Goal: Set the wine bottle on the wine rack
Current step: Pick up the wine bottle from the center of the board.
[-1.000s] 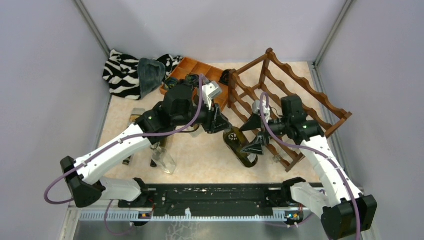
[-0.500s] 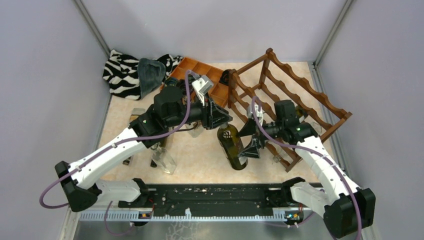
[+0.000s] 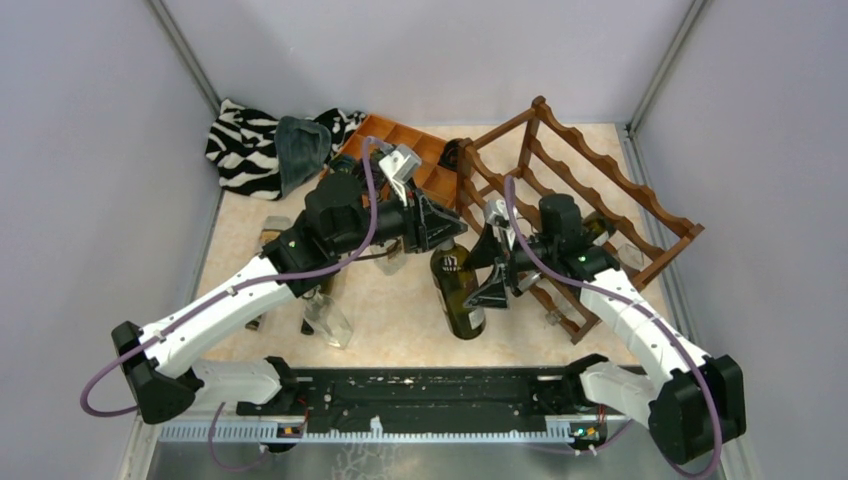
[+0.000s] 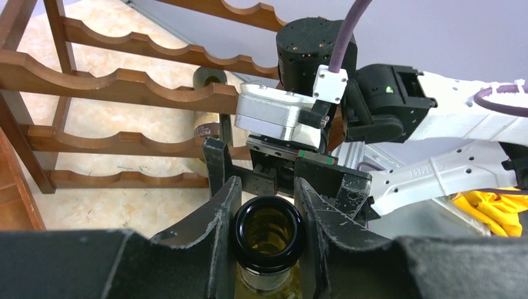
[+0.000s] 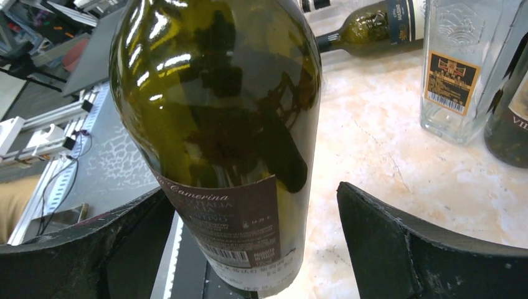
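The wine bottle (image 3: pixel 458 292) is dark green glass with a brown label and hangs tilted at mid table, its base toward the near edge. My left gripper (image 3: pixel 441 236) is shut on its neck; in the left wrist view the open bottle mouth (image 4: pixel 268 229) sits pinched between the fingers (image 4: pixel 215 224). My right gripper (image 3: pixel 494 272) is open, its fingers straddling the bottle's body (image 5: pixel 218 112) with a gap on the right side. The wine rack (image 3: pixel 590 195), reddish-brown with scalloped rails (image 4: pixel 118 87), stands right of both grippers.
One bottle (image 4: pixel 207 121) lies in the rack. A flat orange-brown tray (image 3: pixel 400 138) and a zebra-striped cloth (image 3: pixel 245 145) sit at the back left. A clear glass bottle (image 5: pixel 464 62) and other bottles (image 3: pixel 330 320) rest on the table under the left arm.
The left gripper has raised the bottle's neck a little. The right gripper has moved leftward, and its open fingers now flank the bottle's body.
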{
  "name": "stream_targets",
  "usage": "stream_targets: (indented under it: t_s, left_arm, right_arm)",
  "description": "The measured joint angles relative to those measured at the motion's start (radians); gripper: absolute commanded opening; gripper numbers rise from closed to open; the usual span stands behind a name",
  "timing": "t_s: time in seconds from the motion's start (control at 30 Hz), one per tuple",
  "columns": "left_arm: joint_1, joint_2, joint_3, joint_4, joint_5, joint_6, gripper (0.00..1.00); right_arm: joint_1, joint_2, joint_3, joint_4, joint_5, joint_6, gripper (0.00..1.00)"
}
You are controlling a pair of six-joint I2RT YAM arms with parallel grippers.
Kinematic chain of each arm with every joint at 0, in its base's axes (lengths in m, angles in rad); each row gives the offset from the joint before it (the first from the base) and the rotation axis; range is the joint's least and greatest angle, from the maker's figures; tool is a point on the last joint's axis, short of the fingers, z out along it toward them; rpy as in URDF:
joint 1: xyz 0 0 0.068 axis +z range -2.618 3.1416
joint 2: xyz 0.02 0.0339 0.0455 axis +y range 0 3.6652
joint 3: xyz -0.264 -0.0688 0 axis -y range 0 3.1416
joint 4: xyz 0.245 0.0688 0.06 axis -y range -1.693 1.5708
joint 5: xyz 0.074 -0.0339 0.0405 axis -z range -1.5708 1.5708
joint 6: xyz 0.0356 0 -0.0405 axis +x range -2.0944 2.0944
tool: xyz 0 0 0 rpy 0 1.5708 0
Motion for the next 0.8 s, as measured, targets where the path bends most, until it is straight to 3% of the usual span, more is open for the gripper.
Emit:
stream_targets:
  t_s: [0.47,0.57,0.6,0.67,0.73,0.8]
  left_arm:
    - [0.0,0.0,-0.048,0.156,-0.065,-0.092,0.0]
    - [0.0,0.0,-0.048,0.186,-0.072,-0.1,0.0]
    - [0.0,0.002,-0.048,0.191,-0.074,-0.1,0.0]
    - [0.0,0.005,-0.048,0.2,-0.079,-0.1,0.0]
    - [0.003,0.011,-0.048,0.217,-0.079,-0.113,0.0]
    - [0.002,0.011,-0.053,0.232,-0.076,-0.115,0.19]
  right_arm:
    - [0.0,0.015,0.001,0.077,-0.038,0.085,0.97]
    - [0.0,0.015,0.001,0.077,-0.039,0.089,0.79]
    - [0.0,0.015,0.001,0.077,-0.044,0.093,0.66]
    - [0.0,0.015,0.002,0.079,-0.051,0.091,0.29]
    - [0.0,0.014,0.008,0.073,-0.061,0.093,0.11]
    - [-0.002,0.013,0.014,0.066,-0.059,0.093,0.0]
